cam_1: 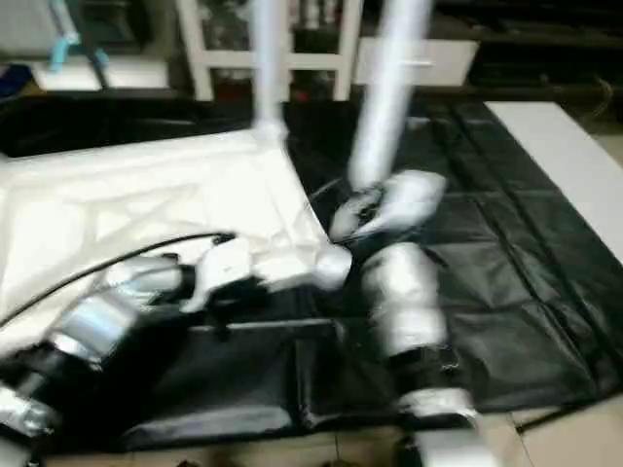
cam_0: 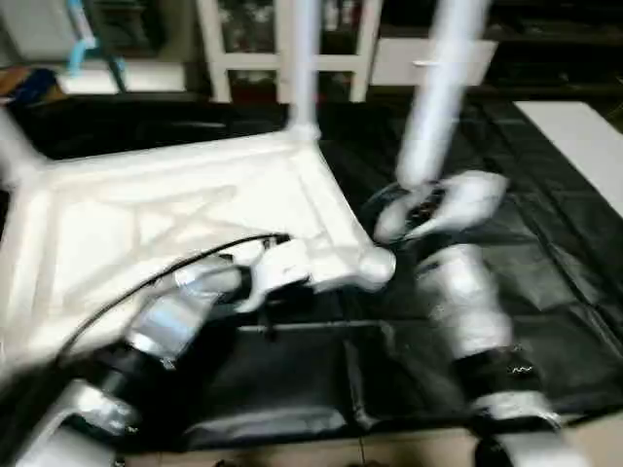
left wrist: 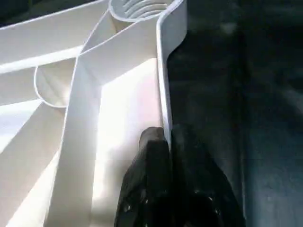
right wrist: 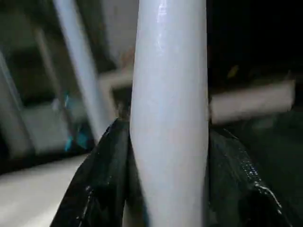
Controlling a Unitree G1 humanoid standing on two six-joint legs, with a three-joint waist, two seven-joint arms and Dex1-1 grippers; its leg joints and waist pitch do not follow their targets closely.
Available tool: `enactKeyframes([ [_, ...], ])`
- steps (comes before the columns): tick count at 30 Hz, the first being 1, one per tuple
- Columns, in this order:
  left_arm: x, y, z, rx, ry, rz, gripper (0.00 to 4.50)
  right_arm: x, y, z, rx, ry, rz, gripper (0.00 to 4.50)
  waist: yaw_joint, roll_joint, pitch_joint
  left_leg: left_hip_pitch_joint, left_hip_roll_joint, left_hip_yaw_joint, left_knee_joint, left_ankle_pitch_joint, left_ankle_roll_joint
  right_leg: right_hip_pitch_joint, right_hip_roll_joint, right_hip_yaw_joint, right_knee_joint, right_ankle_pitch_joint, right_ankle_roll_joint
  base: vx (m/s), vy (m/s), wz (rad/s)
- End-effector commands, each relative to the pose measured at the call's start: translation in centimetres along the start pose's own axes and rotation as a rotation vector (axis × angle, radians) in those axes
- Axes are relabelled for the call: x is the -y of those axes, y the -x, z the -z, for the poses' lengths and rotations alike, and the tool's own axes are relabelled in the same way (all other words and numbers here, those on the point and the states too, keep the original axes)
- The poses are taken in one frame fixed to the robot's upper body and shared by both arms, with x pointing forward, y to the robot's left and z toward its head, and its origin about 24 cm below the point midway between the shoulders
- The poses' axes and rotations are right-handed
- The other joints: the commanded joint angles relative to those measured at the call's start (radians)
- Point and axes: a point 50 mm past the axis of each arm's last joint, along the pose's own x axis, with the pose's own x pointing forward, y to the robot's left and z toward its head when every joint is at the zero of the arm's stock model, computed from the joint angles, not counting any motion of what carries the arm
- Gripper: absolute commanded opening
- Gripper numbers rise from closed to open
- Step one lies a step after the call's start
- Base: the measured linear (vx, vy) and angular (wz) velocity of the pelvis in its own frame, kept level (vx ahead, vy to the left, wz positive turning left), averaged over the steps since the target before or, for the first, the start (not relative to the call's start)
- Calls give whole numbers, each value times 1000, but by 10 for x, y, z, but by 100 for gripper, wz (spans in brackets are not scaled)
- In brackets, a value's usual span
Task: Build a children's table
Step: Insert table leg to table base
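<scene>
Upside-down tabletop [cam_0: 146, 224] lies on the black mat [cam_0: 545, 292], one leg [cam_0: 302, 58] already standing at its far corner. Left claw [left wrist: 165, 156] is pinched tight on the rim by the near right socket [cam_0: 375, 265]. Right claw [right wrist: 168, 156], half open, grips another leg [cam_0: 438, 88] upright just right of that socket. Next, I'd say: line it up, lower, twist.

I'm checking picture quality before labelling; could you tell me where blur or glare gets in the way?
Left eye view: motion blur smears the leg and both forearms. Left wrist view: glare washes out the table top beside the left gripper. Right wrist view: background soft.
</scene>
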Motion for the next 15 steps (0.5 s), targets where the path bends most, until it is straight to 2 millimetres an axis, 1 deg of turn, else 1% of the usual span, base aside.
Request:
enactKeyframes([
  [1,-17,8,-14,103,-58,-47,0,-6,-1,-3,12,3,-64,183,-5,14,-69,16,9,7,-55,-64,45,65,-46,38,-42,151,-240,0,0,0],
  [2,-26,17,-15,136,-25,-60,29,-8,-1,-3,5,15,-100,183,-6,12,-69,15,11,7,-56,-81,38,65,-48,39,-42,131,-241,0,0,0],
  [3,-34,25,-17,167,-8,-93,46,-9,-1,-1,-5,21,-127,183,-6,28,-69,15,10,6,-54,-118,18,63,-51,41,-46,89,-248,0,0,0],
  [4,-35,26,-17,170,-4,-94,58,-9,-1,-1,-6,23,-129,183,-7,23,-68,9,8,5,-54,-122,15,69,-52,41,-44,81,-252,0,0,0],
  [5,-46,42,-16,230,89,-117,62,-12,0,4,-25,54,-164,183,-3,62,-71,13,7,2,-51,-124,2,65,-55,41,-42,83,-264,0,0,0],
  [6,-46,42,-16,230,89,-117,72,-12,0,4,-25,54,-164,183,-4,53,-69,16,8,6,-52,-137,0,60,-52,39,-48,79,-271,0,0,0],
  [7,-53,51,-15,259,131,-141,89,-14,0,3,-29,59,-191,183,-6,55,-69,13,8,3,-51,-140,-2,64,-51,38,-44,84,-278,0,0,0],
  [8,-53,51,-15,259,131,-141,94,-14,0,3,-29,59,-191,183,-4,48,-65,11,5,3,-51,-150,5,67,-49,37,-45,62,-280,0,0,0],
  [9,-58,60,-14,281,177,-139,100,-18,0,1,-25,67,-219,183,-1,60,-65,11,6,1,-51,-147,6,67,-51,36,-44,53,-278,0,0,0],
  [10,-58,60,-14,281,177,-139,100,-18,0,1,-25,67,-219,183,-1,60,-65,11,6,1,-51,-147,6,67,-51,36,-44,53,-278,0,0,0],
  [11,-79,75,-16,304,240,-273,124,-21,-2,-8,-29,91,-279,183,-3,34,-64,8,4,5,-51,-129,24,70,-48,38,-48,24,-269,0,0,0],
  [12,-79,75,-16,304,240,-273,124,-21,-2,-8,-29,91,-279,183,2,43,-65,7,0,2,-48,-108,27,73,-45,38,-43,28,-264,0,0,0],
  [13,-89,78,-21,333,267,-343,139,-22,-2,-12,-39,110,-307,183,3,42,-68,10,3,3,-47,-84,38,69,-45,36,-42,60,-262,0,0,0],
  [14,-99,79,-29,392,299,-432,145,-23,-2,-15,-42,134,-328,183,6,35,-69,6,0,2,-44,-64,44,75,-46,36,-38,78,-261,0,0,0],
  [15,-101,79,-32,416,313,-446,163,-23,-2,-16,-43,137,-334,183,13,41,-71,12,3,1,-43,-62,47,71,-51,36,-39,76,-262,0,0,0],
])
